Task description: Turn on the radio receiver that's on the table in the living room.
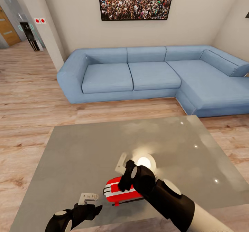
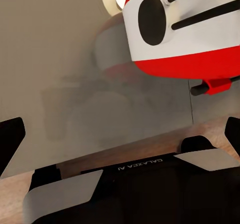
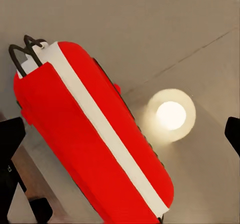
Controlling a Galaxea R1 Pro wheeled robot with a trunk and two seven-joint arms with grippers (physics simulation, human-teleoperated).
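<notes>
My right arm bends over the radio receiver (image 1: 121,191), its gripper (image 1: 126,176) spread wide above it. My left gripper (image 1: 90,209) gapes wide, low over the table's near edge.

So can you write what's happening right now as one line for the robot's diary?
stage: reaching radio | radio receiver: on table near its front edge | right claw: above radio, open | left claw: open, beside radio

So the glossy grey desk (image 1: 86,149) sits on the light wood plank floor (image 1: 31,100), with just the little red radio receiver (image 1: 119,192) lying near its front edge.
</notes>
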